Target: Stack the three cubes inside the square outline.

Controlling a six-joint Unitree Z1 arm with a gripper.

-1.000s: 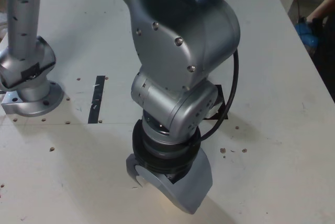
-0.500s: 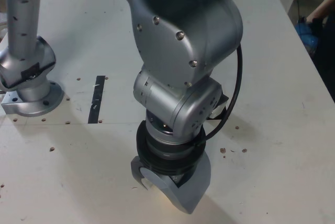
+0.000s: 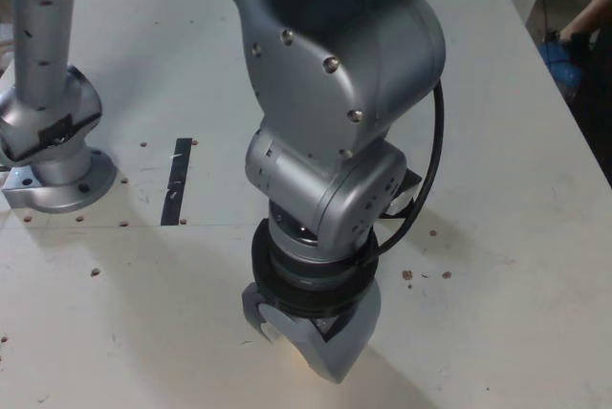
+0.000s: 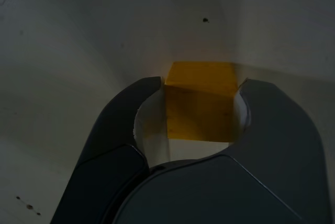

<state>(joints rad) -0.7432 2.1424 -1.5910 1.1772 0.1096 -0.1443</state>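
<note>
The white table [image 3: 497, 266] fills the exterior view, and most of its middle is blocked by the bulky silver arm [image 3: 335, 75], which reaches down toward the near edge with its wrist pointing almost straight at the surface. Behind the arm's lower housing, on the exterior view's right, only a dark corner of the square outline [image 3: 409, 182] peeks out; a separate straight black tape strip [image 3: 177, 182] lies toward the exterior view's left, near the arm's own grey base [image 3: 53, 156]. At the arm's tip the gripper [image 4: 201, 103] sits low on the table with its jaws drawn in around the yellow cube [image 4: 200, 101], which the wrist view shows wedged between the two dark tips, both flanks apparently in contact. The red and green cubes are not visible in either view. The step in hand looks like securing this cube for the carry to the outline. To do it well, I would judge the grip should be confirmed firm and centred on opposite faces before any lift, then raised straight up so the cube does not twist or scrape.
</note>
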